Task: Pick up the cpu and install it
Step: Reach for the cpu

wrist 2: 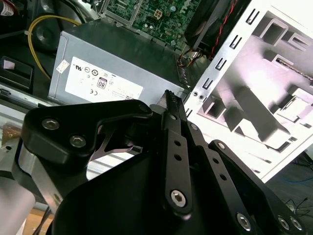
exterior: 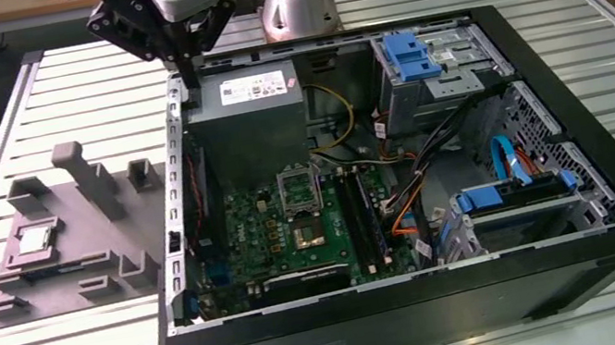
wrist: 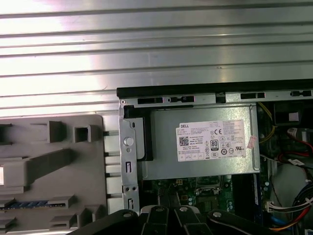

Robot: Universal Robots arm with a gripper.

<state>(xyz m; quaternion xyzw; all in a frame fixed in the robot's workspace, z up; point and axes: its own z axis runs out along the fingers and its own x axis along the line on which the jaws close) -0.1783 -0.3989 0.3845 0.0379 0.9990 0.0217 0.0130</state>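
Observation:
The cpu [exterior: 34, 240] is a small silver square lying in a recess of the grey holder block [exterior: 81, 238], on the table at the exterior view's left of the open computer case [exterior: 430, 302]. My gripper [exterior: 178, 56] hangs high over the case's back corner, beside the grey power supply [exterior: 252, 107], far from the cpu. Its black fingers [wrist 2: 168, 100] meet at the tips with nothing between them. The motherboard socket [exterior: 306, 229] lies in the middle of the green board [exterior: 254, 228].
The case stands on a slatted metal table [exterior: 79, 79]. Inside it are blue drive brackets [exterior: 408, 54], a second blue-clipped drive cage [exterior: 512, 194] and bundles of cables [exterior: 431, 161]. Upright posts [exterior: 90, 176] rise from the holder block.

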